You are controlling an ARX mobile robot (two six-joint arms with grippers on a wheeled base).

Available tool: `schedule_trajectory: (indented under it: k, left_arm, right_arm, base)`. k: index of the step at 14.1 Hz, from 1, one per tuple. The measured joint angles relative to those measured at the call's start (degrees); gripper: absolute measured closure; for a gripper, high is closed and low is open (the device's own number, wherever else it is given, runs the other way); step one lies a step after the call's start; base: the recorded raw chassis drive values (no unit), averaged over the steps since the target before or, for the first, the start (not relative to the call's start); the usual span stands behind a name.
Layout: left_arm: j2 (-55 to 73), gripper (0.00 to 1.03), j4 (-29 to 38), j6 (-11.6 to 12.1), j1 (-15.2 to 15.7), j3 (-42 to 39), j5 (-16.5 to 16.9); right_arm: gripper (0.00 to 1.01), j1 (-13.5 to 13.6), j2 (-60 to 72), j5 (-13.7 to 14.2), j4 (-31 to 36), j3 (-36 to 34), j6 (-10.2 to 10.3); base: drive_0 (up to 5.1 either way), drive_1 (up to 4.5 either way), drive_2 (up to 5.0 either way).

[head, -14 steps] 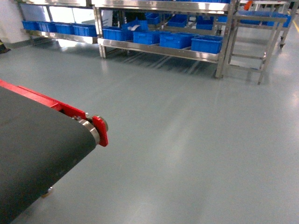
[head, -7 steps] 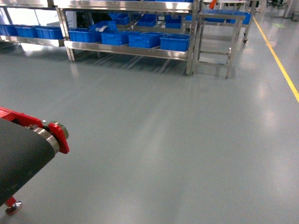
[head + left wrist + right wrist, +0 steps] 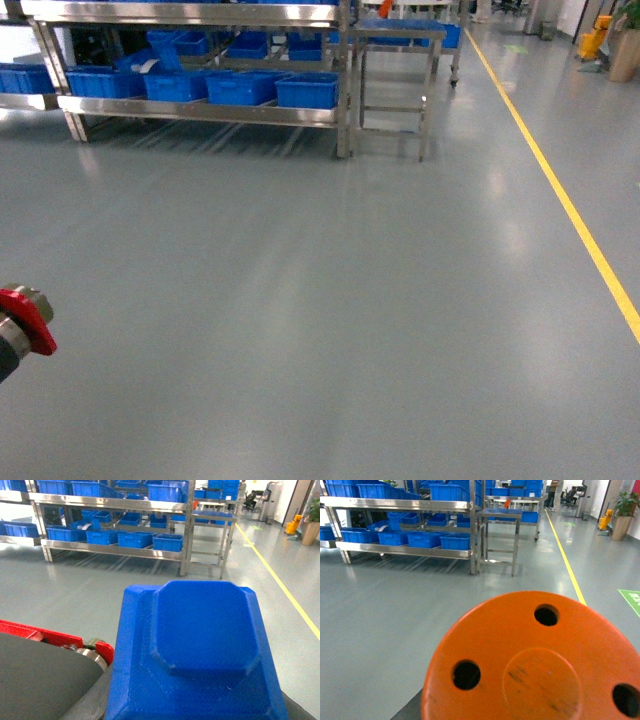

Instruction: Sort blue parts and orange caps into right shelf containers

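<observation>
Right wrist: orange cap (image 3: 535, 665) close up.

A grey floor (image 3: 300, 300) is crossed by a yellow line (image 3: 560, 195). Blue crates (image 3: 307, 92) are seen on a silver steel shelf (image 3: 200, 110). A red bracket (image 3: 25, 320) is shown at the left edge of the head view, and a black belt (image 3: 40, 680) edged in red is seen in the left wrist view. That view is filled by a plain blue part (image 3: 200, 650). A plain orange cap (image 3: 535, 665), pierced by dark round holes, is shown in the right wrist view, where a green floor mark (image 3: 631, 600) is also seen.
</observation>
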Motion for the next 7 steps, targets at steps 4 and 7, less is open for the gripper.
schedule_trajectory:
  k: [4, 7]
  left_arm:
    - [0.00, 0.61, 0.00, 0.00, 0.00, 0.00, -0.02]
    - [0.00, 0.61, 0.00, 0.00, 0.00, 0.00, 0.00]
  right_arm:
    - [0.57, 0.00, 0.00, 0.00, -0.02, 0.00, -0.02]
    - [0.57, 0.00, 0.00, 0.00, -0.02, 0.00, -0.02]
  base:
    - [-1.6, -1.56, -1.6]
    - [-1.7, -1.75, -1.7]
